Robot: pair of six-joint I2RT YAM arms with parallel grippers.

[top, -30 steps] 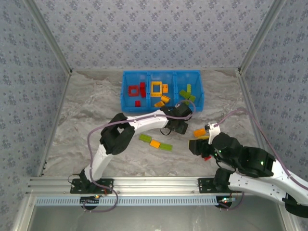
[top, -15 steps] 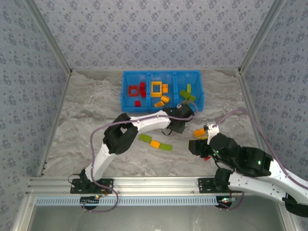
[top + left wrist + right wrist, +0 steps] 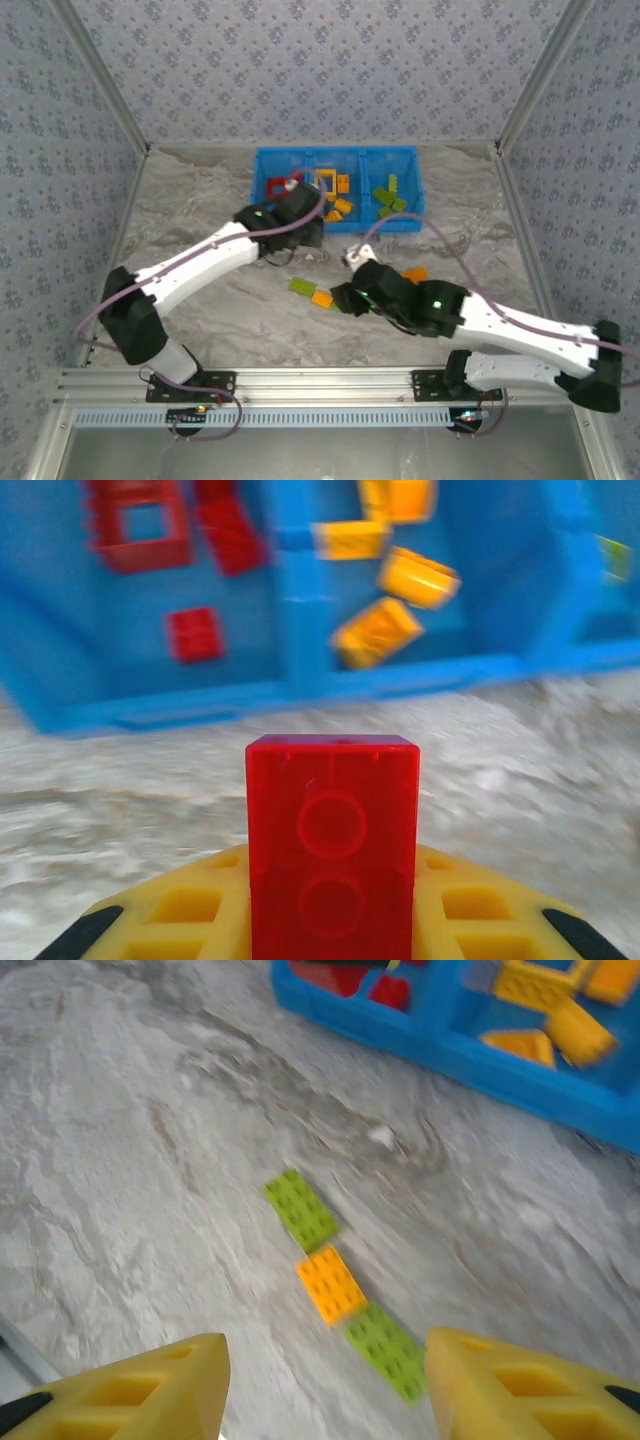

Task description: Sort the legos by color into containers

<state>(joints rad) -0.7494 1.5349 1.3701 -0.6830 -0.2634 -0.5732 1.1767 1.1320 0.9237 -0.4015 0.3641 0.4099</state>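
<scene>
While the left gripper is clamped on a red brick near the blue tray, the right gripper stands open, holding nothing, above a green brick and an orange brick on the table. From the top, green bricks lie in the right compartment of the tray.

A red rectangular plastic brick is standing out against the left gripper's yellow plastic fingers, which are showing black tips. The bright blue plastic tray is displaying red bricks, orange-yellow bricks and lime bricks. Two lime green flat bricks are lying with an orange flat brick on the grey-veined, marble-patterned tabletop.
</scene>
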